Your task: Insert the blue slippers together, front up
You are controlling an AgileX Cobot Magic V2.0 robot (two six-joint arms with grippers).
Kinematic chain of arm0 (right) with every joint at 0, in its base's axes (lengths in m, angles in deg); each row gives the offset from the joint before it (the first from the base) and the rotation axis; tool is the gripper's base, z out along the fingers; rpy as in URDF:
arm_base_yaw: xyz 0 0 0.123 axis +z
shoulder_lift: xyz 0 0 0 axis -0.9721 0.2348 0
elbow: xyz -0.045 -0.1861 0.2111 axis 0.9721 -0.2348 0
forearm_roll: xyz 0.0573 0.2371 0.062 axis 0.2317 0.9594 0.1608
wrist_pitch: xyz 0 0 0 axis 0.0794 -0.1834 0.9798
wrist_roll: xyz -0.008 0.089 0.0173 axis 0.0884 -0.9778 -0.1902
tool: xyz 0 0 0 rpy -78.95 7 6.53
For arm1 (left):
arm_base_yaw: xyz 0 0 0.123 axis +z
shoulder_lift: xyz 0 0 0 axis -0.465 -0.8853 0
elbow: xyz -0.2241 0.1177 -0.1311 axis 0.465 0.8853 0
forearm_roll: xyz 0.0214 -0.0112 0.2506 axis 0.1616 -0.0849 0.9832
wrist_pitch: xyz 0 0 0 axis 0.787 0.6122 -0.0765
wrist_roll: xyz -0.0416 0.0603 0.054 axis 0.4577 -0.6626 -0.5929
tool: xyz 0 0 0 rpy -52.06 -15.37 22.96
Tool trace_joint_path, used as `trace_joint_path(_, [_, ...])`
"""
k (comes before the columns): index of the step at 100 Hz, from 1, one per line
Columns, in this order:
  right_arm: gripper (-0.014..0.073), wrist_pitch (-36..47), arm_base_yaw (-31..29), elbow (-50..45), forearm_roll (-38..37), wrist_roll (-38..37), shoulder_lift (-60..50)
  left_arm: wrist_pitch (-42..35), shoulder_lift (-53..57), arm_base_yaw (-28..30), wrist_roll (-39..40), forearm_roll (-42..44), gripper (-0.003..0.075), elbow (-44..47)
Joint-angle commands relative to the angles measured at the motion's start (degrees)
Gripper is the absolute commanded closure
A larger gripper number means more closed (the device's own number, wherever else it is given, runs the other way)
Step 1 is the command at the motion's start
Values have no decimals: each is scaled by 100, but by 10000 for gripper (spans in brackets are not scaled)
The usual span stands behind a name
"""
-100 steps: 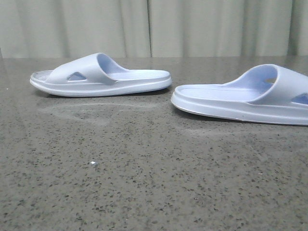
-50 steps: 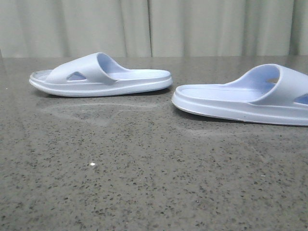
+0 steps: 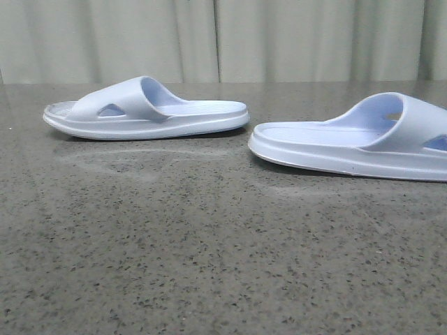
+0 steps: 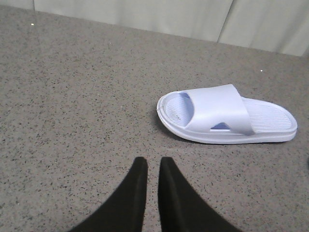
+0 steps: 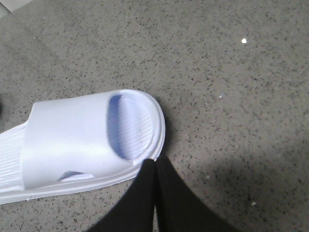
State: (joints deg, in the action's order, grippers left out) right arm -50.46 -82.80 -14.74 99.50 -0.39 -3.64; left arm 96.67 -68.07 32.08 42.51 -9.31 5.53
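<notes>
Nothing moved: both blue slippers (image 3: 147, 108) (image 3: 356, 139) lie lengthwise left-right, heels facing; both arms' fingers (image 4: 149, 181) (image 5: 155, 181) closed, empty.

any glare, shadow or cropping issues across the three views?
Front view: pale sheen streaks on the table, right slipper cropped at frame edge. Left wrist view: evenly lit, left slipper sharp. Right wrist view: strap overexposed, dark shadow across the table beside the right gripper.

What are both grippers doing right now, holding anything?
Left gripper: jaws nearly closed, empty, short of the left slipper.
Right gripper: jaws closed, empty, tips at the right slipper's toe edge.
</notes>
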Motion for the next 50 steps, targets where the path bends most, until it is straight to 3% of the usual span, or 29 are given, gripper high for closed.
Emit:
trace_joint_path(1, [577,186,5,345,232,334,164,-244,-285,15,-202,-224,700,-298])
trace_joint_path(14, [370,185,5,461,409,495,342,-338,-529,15,-781,-765,621,-339])
trace_joint_path(21, [311,292,5,474,409,576,484,-437,-655,15,-1098,-1141,553,-349])
trace_joint_path(35, [306,457,5,477,409,746,939,-489,-954,15,-1769,-1823,460,-349])
trace_joint_path(50, [306,457,-5,652,504,931,1674,-489,-1281,15,-2106,-2043,457,-349])
